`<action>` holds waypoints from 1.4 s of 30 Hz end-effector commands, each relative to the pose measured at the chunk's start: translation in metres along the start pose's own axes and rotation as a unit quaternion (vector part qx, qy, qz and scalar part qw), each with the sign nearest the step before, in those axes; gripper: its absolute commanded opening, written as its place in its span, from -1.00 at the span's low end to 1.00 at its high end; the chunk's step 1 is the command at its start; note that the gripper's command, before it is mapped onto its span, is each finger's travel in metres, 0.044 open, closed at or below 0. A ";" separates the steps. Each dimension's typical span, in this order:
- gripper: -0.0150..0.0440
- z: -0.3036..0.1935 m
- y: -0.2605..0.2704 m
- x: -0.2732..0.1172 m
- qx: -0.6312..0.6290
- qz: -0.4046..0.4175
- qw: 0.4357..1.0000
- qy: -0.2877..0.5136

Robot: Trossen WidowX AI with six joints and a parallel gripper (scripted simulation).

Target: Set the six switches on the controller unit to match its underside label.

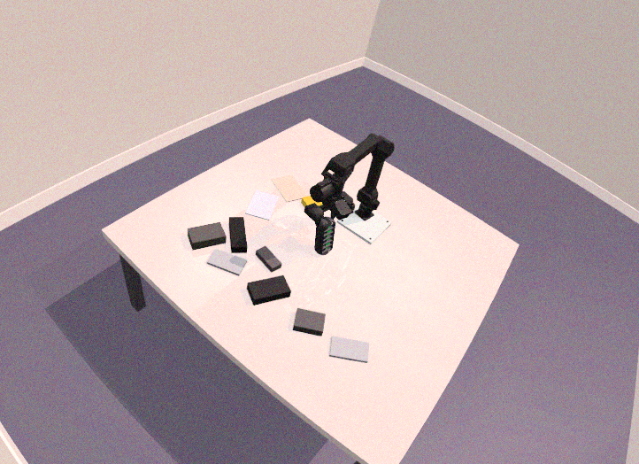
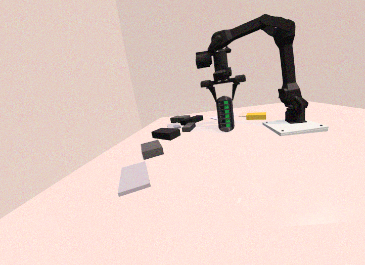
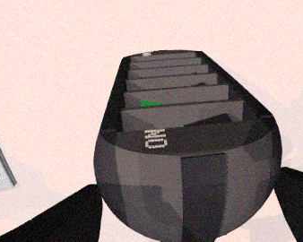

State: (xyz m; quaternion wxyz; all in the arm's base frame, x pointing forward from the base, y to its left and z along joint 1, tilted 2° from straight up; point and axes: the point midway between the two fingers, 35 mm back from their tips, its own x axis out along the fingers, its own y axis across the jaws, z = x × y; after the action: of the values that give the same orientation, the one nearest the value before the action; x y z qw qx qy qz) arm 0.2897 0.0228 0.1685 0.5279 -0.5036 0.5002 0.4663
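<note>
- Unit point(image 1: 324, 239) point(image 2: 225, 115) point(image 3: 147, 193) is being held by the gripper point(image 1: 325, 221) point(image 2: 224, 99) point(image 3: 188, 188), lower end pointing to 6 o'clock in exterior view.
- Turning is apparently being done; careful lowering is being called for.

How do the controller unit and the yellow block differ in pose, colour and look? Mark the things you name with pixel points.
The controller unit point(image 1: 324, 236) point(image 2: 225, 114) point(image 3: 162, 179) stands on end between the fingers of the hand point(image 2: 224, 99), while the yellow block point(image 1: 311, 201) point(image 2: 256, 116) lies flat on the bench. The unit is dark grey with rounded ends; the block is yellow with straight edges. The unit shows green switch parts; no switches are seen on the block.
</note>
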 end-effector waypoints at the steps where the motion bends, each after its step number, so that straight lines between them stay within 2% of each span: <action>1: 0.65 -0.003 0.002 0.003 -0.003 0.004 1.000 -0.001; 42: 0.65 -0.035 0.002 0.012 -0.003 0.004 1.000 0.000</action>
State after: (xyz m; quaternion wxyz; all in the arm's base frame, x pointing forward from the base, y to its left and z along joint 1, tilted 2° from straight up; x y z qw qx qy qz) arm 0.2885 -0.0117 0.1607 0.5266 -0.5048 0.5027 0.4638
